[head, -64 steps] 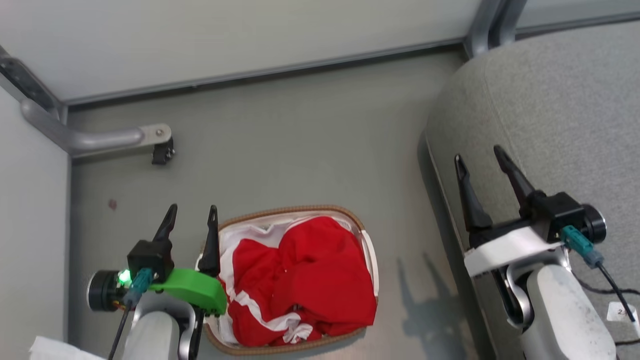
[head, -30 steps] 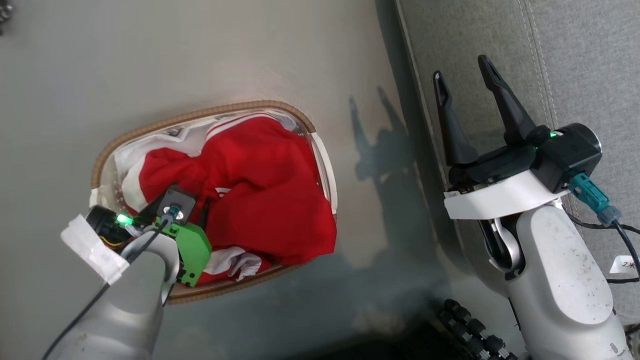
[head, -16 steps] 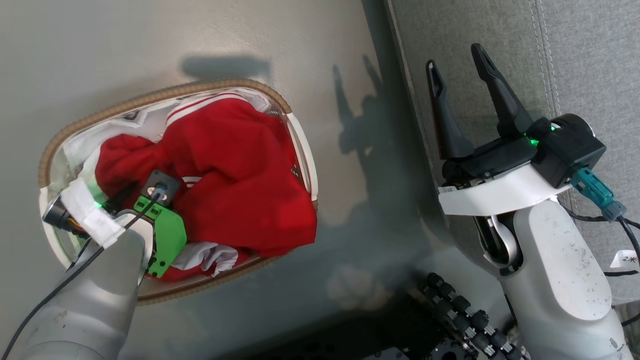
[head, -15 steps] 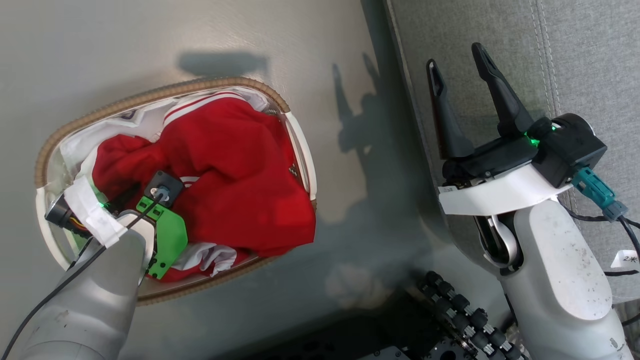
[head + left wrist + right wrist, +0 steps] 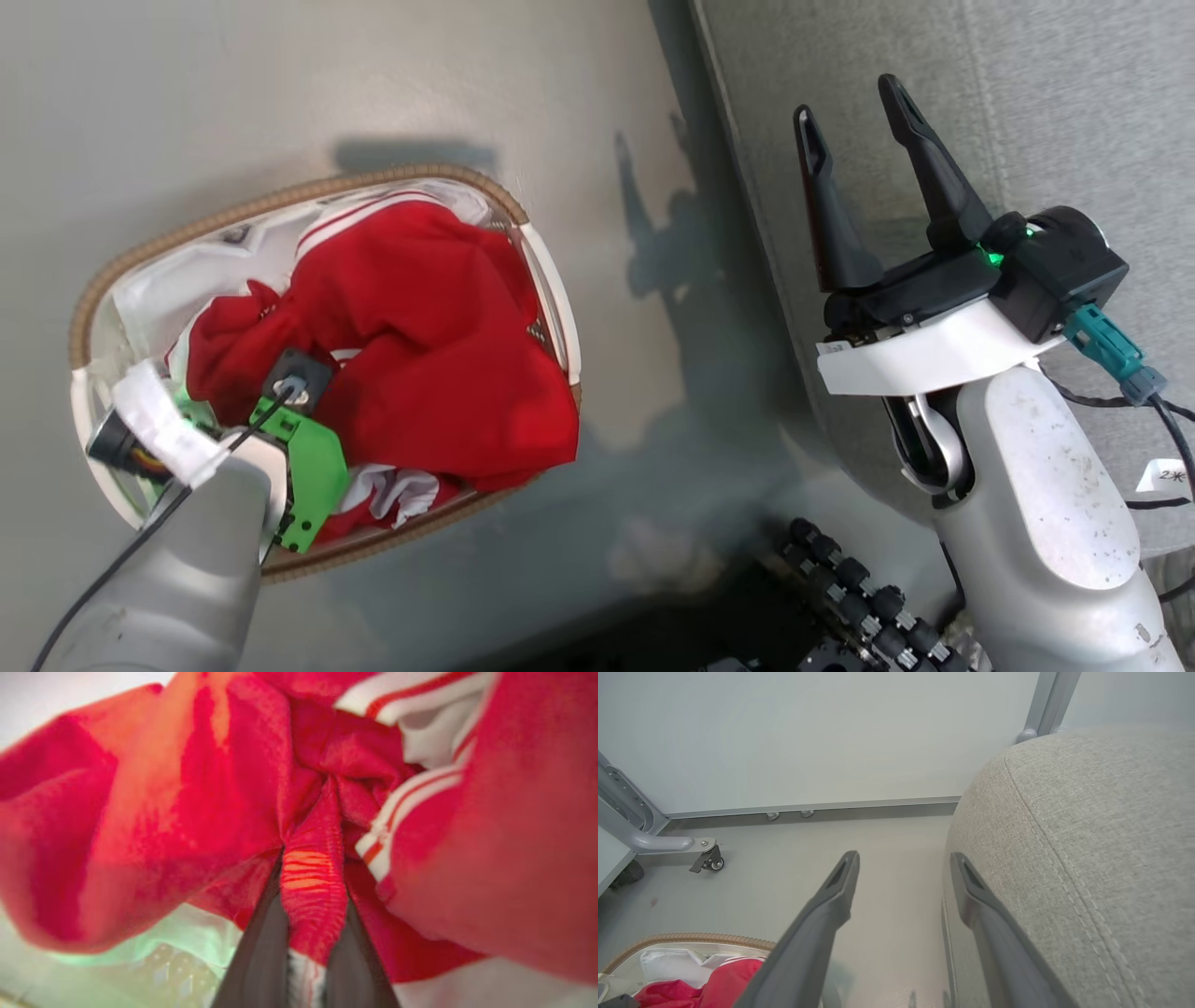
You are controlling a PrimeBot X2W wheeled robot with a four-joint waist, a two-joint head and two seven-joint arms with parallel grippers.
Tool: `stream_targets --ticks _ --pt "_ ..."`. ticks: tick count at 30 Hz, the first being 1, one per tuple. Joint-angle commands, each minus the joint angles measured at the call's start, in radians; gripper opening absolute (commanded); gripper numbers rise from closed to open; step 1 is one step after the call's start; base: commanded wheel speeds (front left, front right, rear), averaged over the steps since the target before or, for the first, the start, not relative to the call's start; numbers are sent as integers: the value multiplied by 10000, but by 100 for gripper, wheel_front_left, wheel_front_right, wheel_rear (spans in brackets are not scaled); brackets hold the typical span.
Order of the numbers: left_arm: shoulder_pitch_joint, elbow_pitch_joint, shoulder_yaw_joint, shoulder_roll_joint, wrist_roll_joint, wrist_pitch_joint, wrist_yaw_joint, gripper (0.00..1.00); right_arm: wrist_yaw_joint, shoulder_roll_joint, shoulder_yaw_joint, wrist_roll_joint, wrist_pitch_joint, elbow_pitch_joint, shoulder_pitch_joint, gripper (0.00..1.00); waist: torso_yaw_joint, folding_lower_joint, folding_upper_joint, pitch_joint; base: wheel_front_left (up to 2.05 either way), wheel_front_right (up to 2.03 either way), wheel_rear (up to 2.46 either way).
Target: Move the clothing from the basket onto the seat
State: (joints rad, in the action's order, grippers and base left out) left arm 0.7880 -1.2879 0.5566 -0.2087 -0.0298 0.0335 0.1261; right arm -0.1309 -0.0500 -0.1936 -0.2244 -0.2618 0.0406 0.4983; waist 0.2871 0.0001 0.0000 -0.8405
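Red clothing [image 5: 439, 355] lies heaped in the basket [image 5: 280, 198], at 9 o'clock from the seat [image 5: 1046, 103]. The left gripper [image 5: 312, 863] pinches a fold of it inside the basket; the right gripper [image 5: 845, 98] is spread, over the seat's edge.

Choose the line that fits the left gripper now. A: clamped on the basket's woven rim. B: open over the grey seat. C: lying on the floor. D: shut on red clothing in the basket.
D: the left wrist view shows the left gripper pinching a fold of the red clothing between its dark fingers, inside the basket.
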Motion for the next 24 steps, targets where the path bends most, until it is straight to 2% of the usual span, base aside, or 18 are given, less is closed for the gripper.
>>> stream_targets --ticks 1,12,24 --pt "-209 -12 -40 16 -97 123 -63 0 3 -22 29 39 -48 77 -158 100 -14 -1 0 595 0 0 0" --pt "-1349 -30 -382 344 -849 1189 -238 0 3 -26 213 162 -48 683 -921 100 -291 -1 0 2874 0 0 0" --pt "-2493 242 -755 980 -1585 2266 -382 0 3 -29 315 512 -48 1223 -1868 100 -970 -1 0 5137 0 0 0"
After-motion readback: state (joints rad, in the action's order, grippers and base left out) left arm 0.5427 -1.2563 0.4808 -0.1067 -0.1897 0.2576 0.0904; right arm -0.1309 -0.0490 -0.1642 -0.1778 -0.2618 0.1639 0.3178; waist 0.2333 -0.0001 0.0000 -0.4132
